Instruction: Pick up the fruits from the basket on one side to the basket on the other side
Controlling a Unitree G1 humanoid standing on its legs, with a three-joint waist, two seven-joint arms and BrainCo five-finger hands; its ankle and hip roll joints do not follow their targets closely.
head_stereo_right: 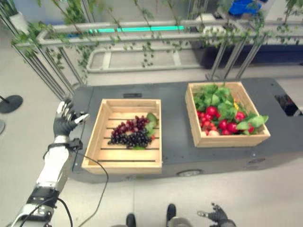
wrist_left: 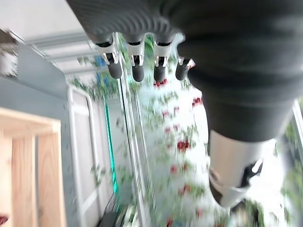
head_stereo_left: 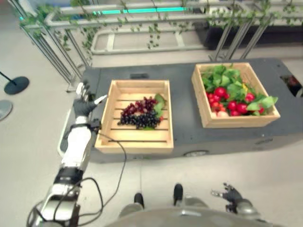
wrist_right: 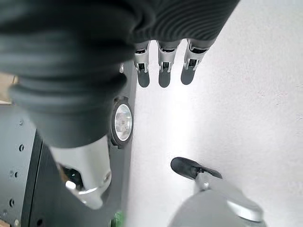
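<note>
Dark grey platform [head_stereo_left: 182,118] on pale floor, left hand [head_stereo_left: 84,105] raised with fingers spread wide and empty, slatted wooden crate [head_stereo_left: 136,140] of dark purple grapes [head_stereo_left: 140,113] just beside it, leaf-filled wooden crate [head_stereo_left: 236,118] of red fruits [head_stereo_left: 226,100] well beyond, right hand [head_stereo_left: 231,195] low, fingers relaxed, holding nothing.

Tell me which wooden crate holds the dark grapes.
The left crate, beside the raised left hand, holds the grapes; the right crate holds red fruit among green leaves.

Ivy-hung metal railing [head_stereo_left: 142,14] (behind grey platform [head_stereo_left: 182,90])
</note>
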